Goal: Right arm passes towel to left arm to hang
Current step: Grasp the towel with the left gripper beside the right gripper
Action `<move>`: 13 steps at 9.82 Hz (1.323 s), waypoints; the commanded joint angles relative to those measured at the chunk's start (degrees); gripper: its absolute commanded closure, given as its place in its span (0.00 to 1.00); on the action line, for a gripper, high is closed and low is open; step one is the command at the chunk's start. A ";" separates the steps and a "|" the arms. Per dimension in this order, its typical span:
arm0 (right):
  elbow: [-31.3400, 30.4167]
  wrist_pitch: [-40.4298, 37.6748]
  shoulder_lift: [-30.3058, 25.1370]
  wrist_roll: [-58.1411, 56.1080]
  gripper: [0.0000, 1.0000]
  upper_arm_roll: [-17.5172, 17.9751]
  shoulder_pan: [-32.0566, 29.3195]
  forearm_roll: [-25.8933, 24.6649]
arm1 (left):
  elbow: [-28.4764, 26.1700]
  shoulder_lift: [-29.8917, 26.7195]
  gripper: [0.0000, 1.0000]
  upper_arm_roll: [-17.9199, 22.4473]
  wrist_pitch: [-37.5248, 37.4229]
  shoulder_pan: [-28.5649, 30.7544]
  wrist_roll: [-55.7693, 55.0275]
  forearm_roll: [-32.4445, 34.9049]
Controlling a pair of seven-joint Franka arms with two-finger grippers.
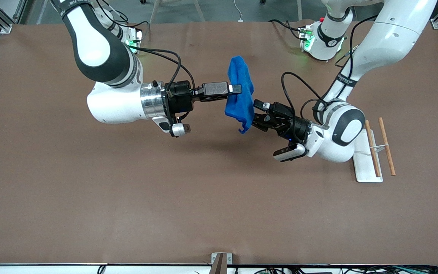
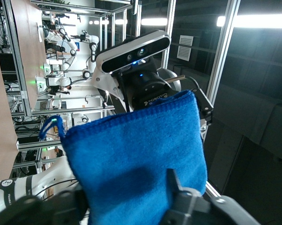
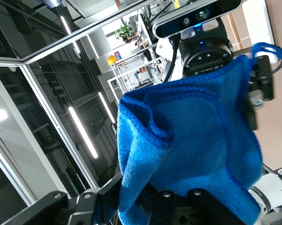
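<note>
Above a broad brown table [image 1: 89,198] with a matte, paper-like surface, two white Franka arms meet at mid-table over a bright blue towel [image 1: 240,93] held in the air between them. The right arm [image 1: 105,57], glossy white with wide black joint bands and a silver wrist ring, reaches in level; the right gripper [image 1: 238,89] is clamped tight on the upper half of the soft, fuzzy terry cloth, which hangs crumpled in a vertical fold with a stitched hem and a small loop at one corner. The left arm [image 1: 378,42], trailing a looping black cable, brings the left gripper [image 1: 256,114] against the towel's lower edge; its black fingers [image 2: 185,201] straddle the fabric, partly drawn in, though a firm grip cannot be confirmed. Toward the left arm's end of the table lies a flat white tray [image 1: 367,167] carrying two slim wooden rods [image 1: 387,146]. No lettering is legible.
</note>
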 commanded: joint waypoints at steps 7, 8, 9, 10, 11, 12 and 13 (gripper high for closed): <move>0.25 0.10 -0.07 -0.62 0.00 -0.80 -0.91 0.18 | -0.26 -0.72 1.00 0.03 0.48 4.62 0.10 4.38; 0.16 0.01 -0.16 -0.62 0.00 -0.98 -1.44 -2.87 | 0.09 -1.50 1.00 0.21 0.83 4.89 -0.08 5.27; 0.07 0.01 -0.34 -0.45 0.00 -1.07 -1.88 -7.34 | 0.19 -1.69 1.00 0.38 0.83 4.89 -0.61 5.36; -0.19 -0.16 -0.51 -0.36 0.00 -1.15 -2.92 -12.69 | 0.62 -1.95 1.00 0.65 1.09 4.89 -0.87 5.80; -0.72 -0.34 -0.60 -0.36 0.00 -1.16 -4.07 -18.84 | 1.15 -2.47 1.00 0.65 2.40 5.24 -2.09 7.45; -1.59 -0.42 -0.60 -0.36 0.00 -1.16 -6.25 -26.21 | 2.54 -3.78 1.00 0.74 4.06 5.85 -6.02 10.78; -3.25 -0.43 -0.69 -0.27 0.00 -1.24 -9.06 -33.76 | 4.39 -4.93 1.00 0.74 5.56 6.64 -10.58 14.73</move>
